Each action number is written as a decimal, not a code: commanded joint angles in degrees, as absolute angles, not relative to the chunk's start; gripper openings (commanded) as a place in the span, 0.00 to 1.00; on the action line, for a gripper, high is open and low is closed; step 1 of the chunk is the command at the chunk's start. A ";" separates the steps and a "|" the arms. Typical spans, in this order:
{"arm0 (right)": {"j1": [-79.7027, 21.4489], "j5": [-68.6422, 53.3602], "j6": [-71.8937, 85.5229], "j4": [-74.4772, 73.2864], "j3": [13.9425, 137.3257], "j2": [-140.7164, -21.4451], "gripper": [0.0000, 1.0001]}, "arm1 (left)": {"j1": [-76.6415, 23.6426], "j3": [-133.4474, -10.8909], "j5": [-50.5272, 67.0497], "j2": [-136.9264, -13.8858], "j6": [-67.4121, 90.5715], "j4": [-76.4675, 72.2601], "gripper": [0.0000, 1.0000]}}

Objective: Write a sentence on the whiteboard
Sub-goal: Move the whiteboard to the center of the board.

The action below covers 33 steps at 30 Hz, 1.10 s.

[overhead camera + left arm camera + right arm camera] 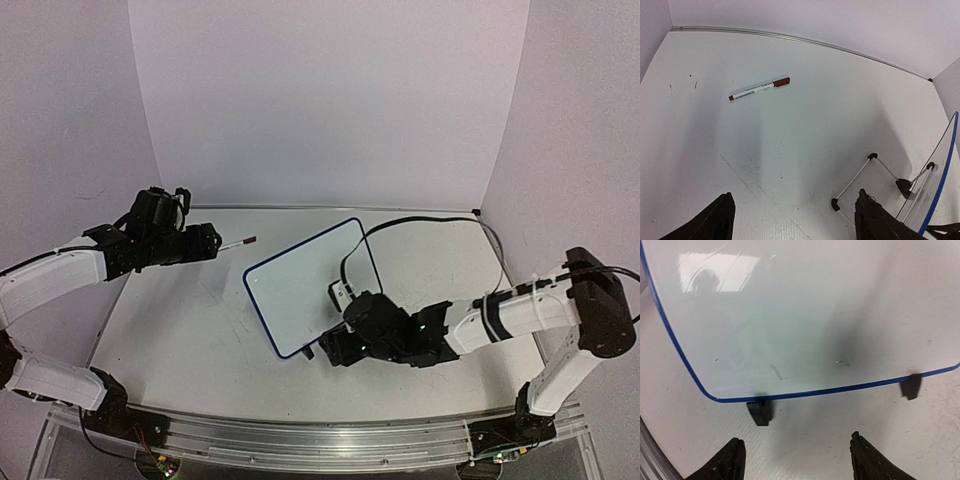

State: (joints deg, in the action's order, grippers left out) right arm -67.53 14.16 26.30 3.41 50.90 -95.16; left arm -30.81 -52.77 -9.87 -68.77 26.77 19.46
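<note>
Right end effector (796, 439), spread and empty, sits near-centre on the scuffed white tabletop (180, 330), facing the small blue-rimmed white rectangular whiteboard (300, 285), mid-tabletop, blank. Left end effector (795, 198) is spread, empty. Red-capped white marker (760, 88) lies by the far edge. Likely pre-writing; next: grab marker.

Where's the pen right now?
In the overhead view the pen lies on the table, far left, just beyond the open left gripper, left of the whiteboard.

The left arm (55, 278) and right arm (515, 312) are wearing white shells on their long links, with black housings behind the jaws. A black cable (425, 221) is looping out behind the right jaws. The left fingers (720, 222) and right fingers (734, 460) are showing matte black, blunt tips.
</note>
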 commanded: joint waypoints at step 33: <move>-48.30 12.74 14.44 9.88 50.69 -104.34 0.01 | -30.67 -56.40 -14.04 -64.33 28.14 18.20 0.95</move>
